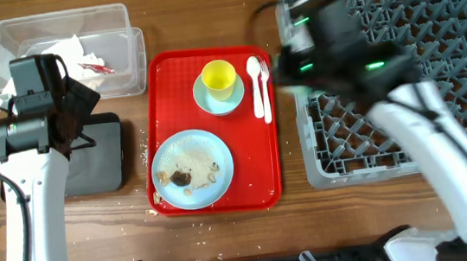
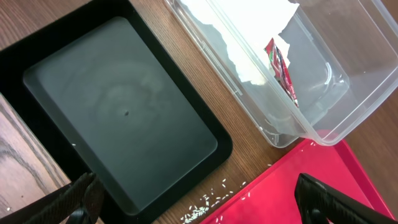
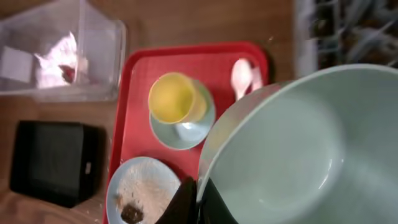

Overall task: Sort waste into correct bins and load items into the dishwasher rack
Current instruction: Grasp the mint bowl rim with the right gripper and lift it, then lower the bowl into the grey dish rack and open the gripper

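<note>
Currently our right claw [image 3: 198, 203] pinches the mint-green bowl [image 3: 292, 149] by its rim over the left edge of the dishwasher rack [image 1: 463, 2], left claw [image 2: 205, 199] gaping empty; we judge the bowl light, stiff, slick plastic, so the rim grip may swivel

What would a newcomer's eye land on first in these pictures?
First, the bright red tray at the table's centre, carrying a yellow cup on a saucer, a white spoon and a food-soiled plate. Next, the mint-green bowl filling the right wrist view, pinched at its rim by the right claw near the left edge of the grey rack.
</note>
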### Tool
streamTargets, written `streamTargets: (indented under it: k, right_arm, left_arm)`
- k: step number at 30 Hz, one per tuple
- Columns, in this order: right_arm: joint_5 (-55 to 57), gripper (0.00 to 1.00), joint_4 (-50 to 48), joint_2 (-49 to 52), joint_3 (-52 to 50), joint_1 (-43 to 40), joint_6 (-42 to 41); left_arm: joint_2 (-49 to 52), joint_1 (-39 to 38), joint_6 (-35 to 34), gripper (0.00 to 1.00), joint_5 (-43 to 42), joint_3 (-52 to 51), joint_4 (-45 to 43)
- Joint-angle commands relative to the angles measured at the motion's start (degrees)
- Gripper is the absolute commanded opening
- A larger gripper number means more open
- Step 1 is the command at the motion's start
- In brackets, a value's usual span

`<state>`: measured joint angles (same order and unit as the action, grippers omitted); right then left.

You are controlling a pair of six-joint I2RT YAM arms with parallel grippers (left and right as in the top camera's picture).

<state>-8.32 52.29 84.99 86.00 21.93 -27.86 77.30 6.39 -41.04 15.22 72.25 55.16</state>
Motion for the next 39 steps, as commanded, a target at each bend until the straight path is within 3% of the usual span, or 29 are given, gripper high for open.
streamTargets:
  k: [1,2,4,9,18,28,32,39]
  right_arm:
    - [-19.67,0.04,2.97,-1.81,0.39,-14.08,13.53]
    - [-27.06,0.04,5.29,-1.29,-0.15,-20.52,18.67]
    - [-31.10,0.04,8.74,-0.07,-1.38,-28.96,20.85]
    - [-49.77,0.04,11.19,3.63,-5.73,-41.72,33.48]
    - [-66.95,0.04,11.26,16.87,-13.00,-44.52,41.68]
    - [-53.75,0.04,9.55,19.37,-13.09,-48.87,33.92]
    - [-50.60,0.05,10.21,19.37,-13.09,-49.59,34.97]
    - [-43.93,0.13,11.47,19.23,-12.00,-52.13,33.11]
  left_arm:
    - [-0.37,0.17,0.26,1.00,1.33,0.02,-0.02]
    - [-0.37,0.17,0.26,1.00,1.33,0.02,-0.02]
    - [-0.37,0.17,0.26,1.00,1.31,0.02,-0.02]
    - [-0.37,0.17,0.26,1.00,1.33,0.02,-0.02]
    - [-0.37,0.17,0.24,1.00,1.31,0.02,-0.02]
    - [-0.37,0.17,0.24,1.00,1.31,0.02,-0.02]
    - [-0.37,0.17,0.26,1.00,1.33,0.02,-0.02]
    - [-0.37,0.17,0.26,1.00,1.33,0.02,-0.02]
